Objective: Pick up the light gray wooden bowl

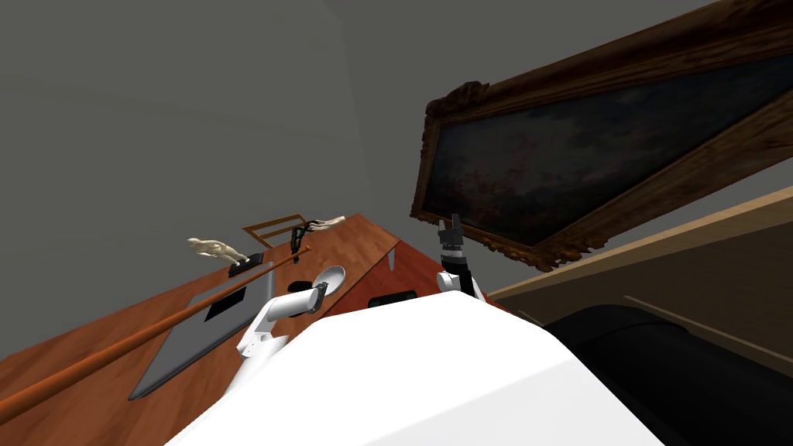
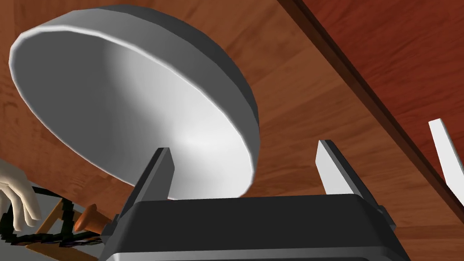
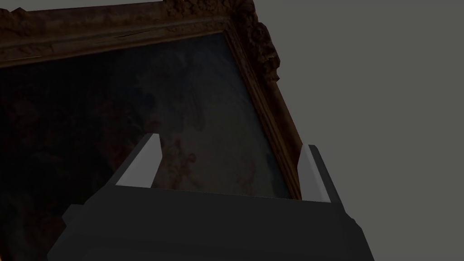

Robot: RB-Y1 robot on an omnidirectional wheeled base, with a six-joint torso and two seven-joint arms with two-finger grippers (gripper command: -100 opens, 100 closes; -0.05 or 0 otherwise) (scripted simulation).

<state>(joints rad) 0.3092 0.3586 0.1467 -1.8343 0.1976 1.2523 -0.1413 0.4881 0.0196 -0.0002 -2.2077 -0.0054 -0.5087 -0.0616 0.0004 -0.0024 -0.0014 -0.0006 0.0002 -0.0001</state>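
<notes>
The light grey bowl (image 2: pixel 136 104) rests on the reddish-brown wooden table (image 2: pixel 326 99) and looks plain, with no visible grain. My left gripper (image 2: pixel 244 147) is open at the bowl's near rim. One finger (image 2: pixel 156 174) lies over the bowl's inside and the other finger (image 2: pixel 333 165) stands outside it, over the table. From the head, the bowl (image 1: pixel 333 276) sits just beyond my left gripper (image 1: pixel 324 289), close to the table's corner. My right gripper (image 1: pixel 451 225) is raised beside my chest, open and holding nothing.
Further along the table (image 1: pixel 93 387) lie a long wooden rod (image 1: pixel 155 329), a flat grey panel (image 1: pixel 197 333), a pale figurine (image 1: pixel 215 248), a small wooden frame (image 1: pixel 272 228), black beads (image 1: pixel 296 237) and a pale model hand (image 1: pixel 329 222). The table's edge (image 2: pixel 362 90) runs near the outer finger.
</notes>
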